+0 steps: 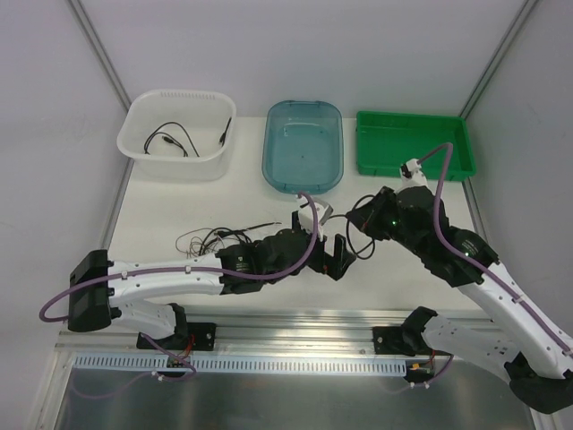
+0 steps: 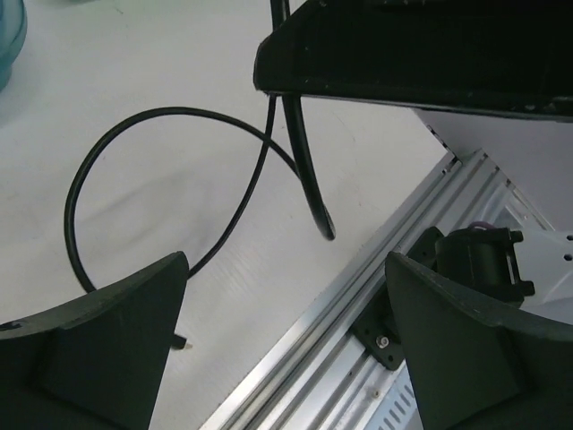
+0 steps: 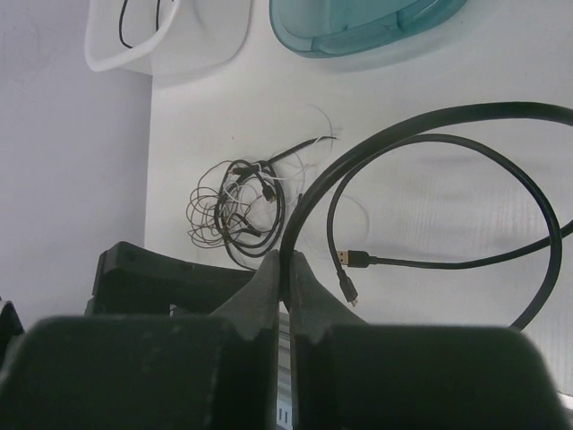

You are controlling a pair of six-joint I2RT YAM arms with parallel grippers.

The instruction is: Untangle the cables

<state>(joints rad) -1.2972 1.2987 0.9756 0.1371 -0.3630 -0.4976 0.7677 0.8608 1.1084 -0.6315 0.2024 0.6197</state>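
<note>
You had three containers on the table: one white basket [image 1: 175, 167], one clear blue tub [image 1: 303, 148] and one green tray [image 1: 403, 139]. Inside the white basket you had two short black cables [image 1: 167, 143]. On the open table you had one tangled bundle [image 1: 218, 240] of thin wires, its strands too fine to count, and in the right gripper one thicker black cable [image 2: 299, 152]. You had two arms, each with one purple hose, and two grippers: the left gripper [image 2: 286, 296] and the right gripper [image 3: 286, 269].
</note>
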